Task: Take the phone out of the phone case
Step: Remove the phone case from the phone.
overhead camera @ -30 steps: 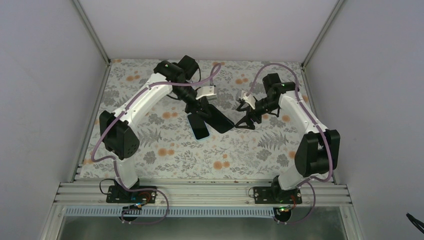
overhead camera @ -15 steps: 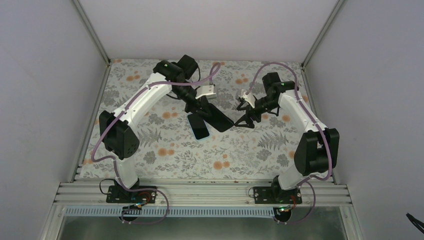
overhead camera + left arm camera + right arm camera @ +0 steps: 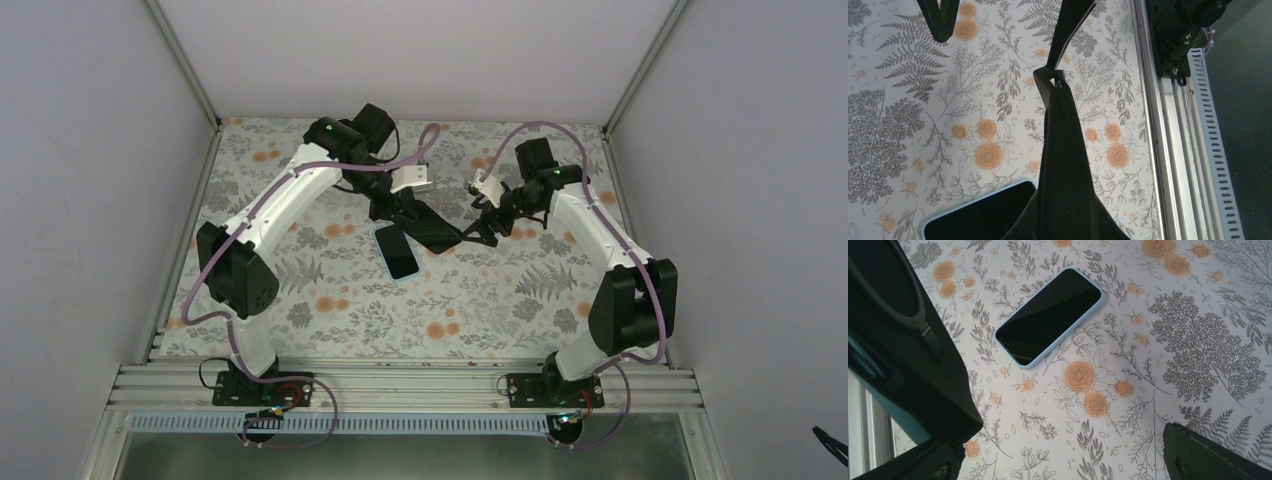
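On the left we see the left hand (image 3: 404,210) reaching down over the middle of the flowered table (image 3: 330,320), and it is closed on one end of the black phone case (image 3: 435,230), which it holds above the table, tilted. In the left wrist view the case runs away from this hand edge-on, with the opening at its far corner visible; the pads themselves are hidden under the case. Just below the left hand the phone (image 3: 401,252) lies flat on the table, dark screen up, with a pale blue rim. It is out of the black case, and in the right wrist view it lies apart from it. Further to the right, the right hand (image 3: 482,232) meets the free end of the case. Its jaws stand wide open. In the left wrist view one finger (image 3: 1070,30) appears to touch the far corner of the case while the other stays well apart from it, so this hand grips nothing.
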Tool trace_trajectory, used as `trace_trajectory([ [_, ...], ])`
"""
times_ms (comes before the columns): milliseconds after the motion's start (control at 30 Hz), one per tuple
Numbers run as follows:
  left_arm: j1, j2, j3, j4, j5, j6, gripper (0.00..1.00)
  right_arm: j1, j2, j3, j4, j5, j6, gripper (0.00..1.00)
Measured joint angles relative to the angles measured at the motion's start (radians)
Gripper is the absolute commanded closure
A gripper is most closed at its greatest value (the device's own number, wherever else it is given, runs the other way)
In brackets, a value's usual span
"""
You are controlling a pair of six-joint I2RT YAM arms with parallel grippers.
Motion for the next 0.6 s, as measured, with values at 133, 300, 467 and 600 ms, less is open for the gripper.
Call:
trace_trajectory([
  [133, 0.003, 0.000, 0.022, -0.031, -0.008, 0.001, 0.98, 0.039, 0.006, 0.015, 0.006, 0.007, 0.000, 0.02],
  [300, 0.006, 0.002, 0.090, -0.119, 0.024, 0.010, 0.98, 0.085, 0.011, 0.067, -0.048, -0.072, -0.078, 0.03],
  [467, 0.047, 0.002, 0.137, -0.186, 0.080, 0.016, 0.98, 0.117, 0.058, 0.177, -0.142, -0.158, -0.164, 0.09],
  [600, 0.082, 0.012, 0.137, -0.217, 0.129, 0.018, 0.98, 0.131, 0.108, 0.229, -0.197, -0.220, -0.224, 0.11],
])
